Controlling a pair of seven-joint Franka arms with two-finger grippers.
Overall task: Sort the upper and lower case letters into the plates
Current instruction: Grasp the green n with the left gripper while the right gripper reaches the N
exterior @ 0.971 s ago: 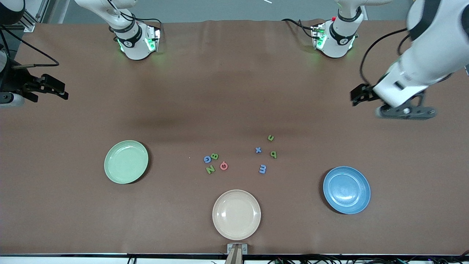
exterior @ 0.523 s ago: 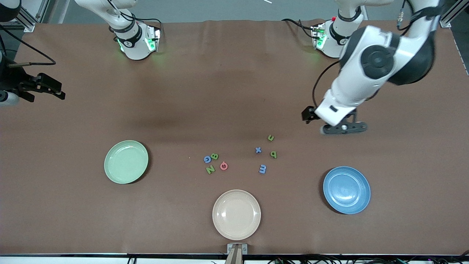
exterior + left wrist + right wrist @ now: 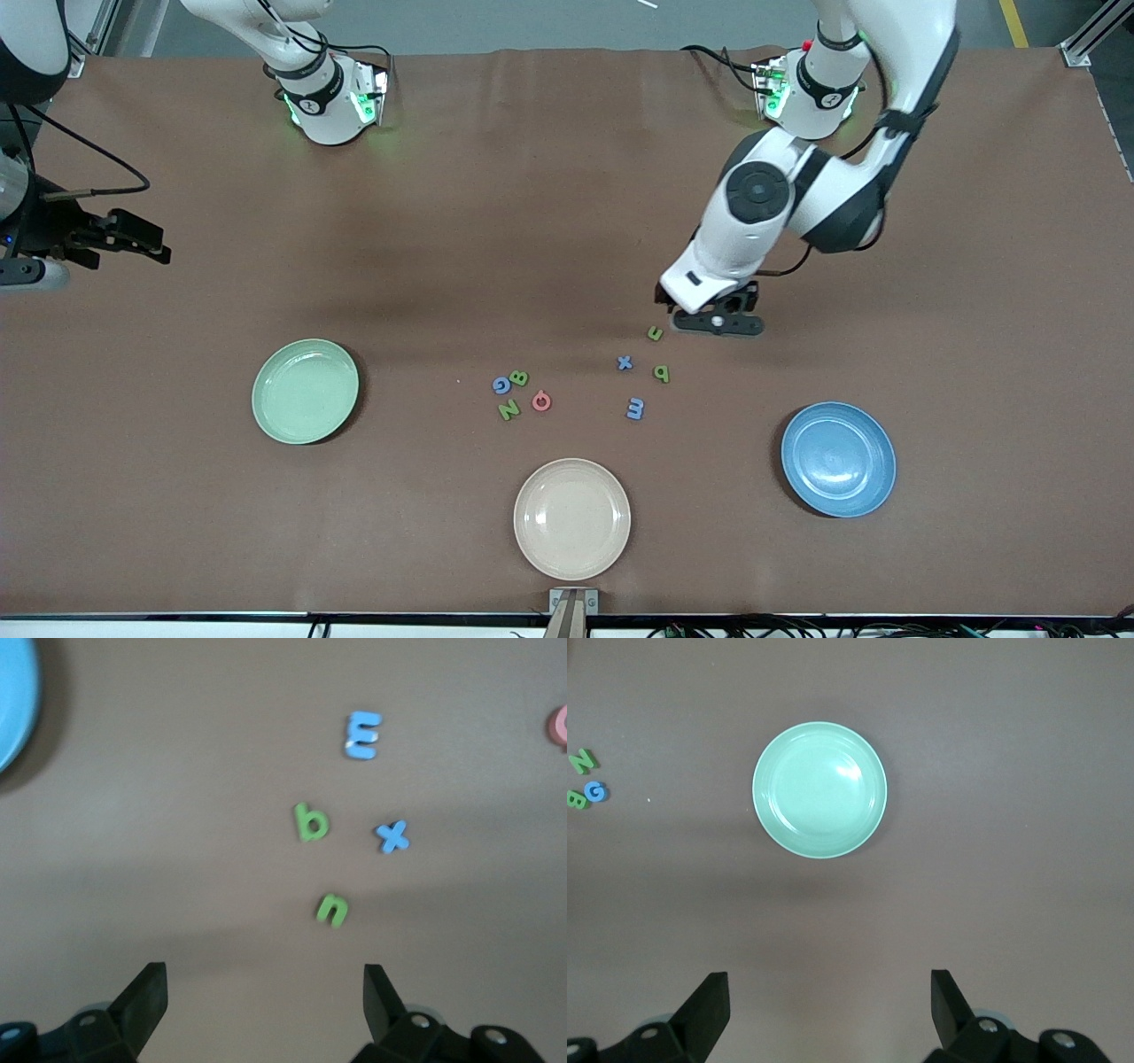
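A mint green plate (image 3: 306,391) and a blue plate (image 3: 838,459) lie empty on the brown table. Between them lie two groups of letters: a blue G (image 3: 501,385), green B (image 3: 519,378), green N (image 3: 508,409) and red letter (image 3: 541,401); and a green n (image 3: 655,333), blue x (image 3: 625,361), green b (image 3: 661,373) and blue m (image 3: 635,408). My left gripper (image 3: 716,321) is open and empty over the table beside the n (image 3: 332,909). My right gripper (image 3: 22,270) is open and empty, waiting high at the right arm's end, with the mint plate (image 3: 819,788) in its view.
A cream-beige plate (image 3: 572,518) lies empty near the front edge, nearer to the front camera than the letters. The blue plate's rim (image 3: 13,700) shows at the edge of the left wrist view. Both arm bases stand along the table's back edge.
My left arm has swung from the left arm's end of the table toward the middle and come down beside the green n. The right arm has barely moved.
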